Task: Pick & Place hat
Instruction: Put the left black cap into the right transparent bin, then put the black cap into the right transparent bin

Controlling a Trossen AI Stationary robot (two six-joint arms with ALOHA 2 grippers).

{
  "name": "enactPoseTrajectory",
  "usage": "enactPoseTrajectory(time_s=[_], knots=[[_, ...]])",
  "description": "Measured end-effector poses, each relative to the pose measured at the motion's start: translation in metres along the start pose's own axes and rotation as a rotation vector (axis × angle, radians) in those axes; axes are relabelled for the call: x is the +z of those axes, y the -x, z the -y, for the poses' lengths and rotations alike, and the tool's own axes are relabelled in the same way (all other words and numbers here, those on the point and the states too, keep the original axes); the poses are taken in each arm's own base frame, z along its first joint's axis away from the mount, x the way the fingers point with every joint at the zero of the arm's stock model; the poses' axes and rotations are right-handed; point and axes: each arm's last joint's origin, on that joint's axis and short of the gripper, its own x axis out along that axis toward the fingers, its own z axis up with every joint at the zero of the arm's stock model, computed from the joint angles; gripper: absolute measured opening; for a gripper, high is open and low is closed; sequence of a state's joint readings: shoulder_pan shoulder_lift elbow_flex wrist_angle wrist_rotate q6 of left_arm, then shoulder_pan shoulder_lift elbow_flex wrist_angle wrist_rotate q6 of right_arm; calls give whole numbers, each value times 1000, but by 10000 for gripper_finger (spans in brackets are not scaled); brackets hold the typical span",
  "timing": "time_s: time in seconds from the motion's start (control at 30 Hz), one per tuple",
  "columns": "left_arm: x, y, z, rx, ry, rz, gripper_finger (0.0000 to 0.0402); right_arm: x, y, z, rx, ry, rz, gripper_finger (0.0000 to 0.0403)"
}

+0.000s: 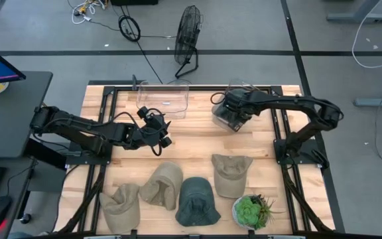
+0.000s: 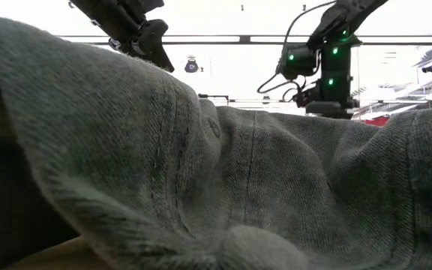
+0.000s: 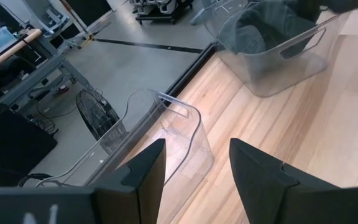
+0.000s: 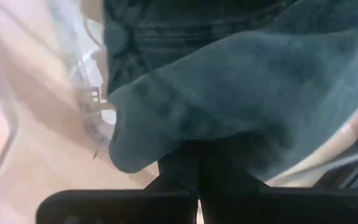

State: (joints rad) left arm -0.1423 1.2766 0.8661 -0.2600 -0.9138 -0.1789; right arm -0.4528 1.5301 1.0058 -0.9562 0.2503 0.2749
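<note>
Several hats lie along the table's near edge: a tan hat, a second tan hat, a dark green hat that fills the low view, and a third tan hat. My right gripper reaches down into the right clear bin and is shut on another dark hat. That hat also shows in the left wrist view, inside the bin. My left gripper hovers open over bare wood, just near of the left clear bin. My right gripper is shut on the dark hat's cloth near a rounded edge, coming from above and pointing down into the right clear bin. The cloth drapes over the fingertips and hides the place of contact. The hat sits inside the bin.
The left clear bin stands empty at the table's far edge. A potted succulent sits at the near right. There is bare wood in the table's middle between the bins and the hats. A black frame borders the table.
</note>
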Motion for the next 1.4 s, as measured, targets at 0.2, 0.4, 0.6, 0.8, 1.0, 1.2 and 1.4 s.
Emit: enactPoseTrajectory(time_s=[0.2, 0.4, 0.6, 0.8, 1.0, 1.2, 1.4], knots=[[0, 0, 0, 0, 1, 0, 181, 10, -20, 2, 3, -29, -25, 0], [0, 0, 0, 0, 1, 0, 181, 13, -27, 3, 34, -15, -48, 3], [0, 0, 0, 0, -6, 1, 181, 9, 0, 7, 11, 37, -81, 37], [0, 2, 3, -54, -10, -3, 181, 13, 47, 9, 13, 69, -72, 60], [-3, 13, 19, -411, -22, -52, 181, 16, 87, -4, 58, 110, 51, 69], [-7, 33, 37, -783, -30, -108, 181, 16, 91, -36, 118, 226, 184, 83], [-12, 51, 47, -854, -73, -118, 181, 9, 94, -80, 302, 415, 343, 117]])
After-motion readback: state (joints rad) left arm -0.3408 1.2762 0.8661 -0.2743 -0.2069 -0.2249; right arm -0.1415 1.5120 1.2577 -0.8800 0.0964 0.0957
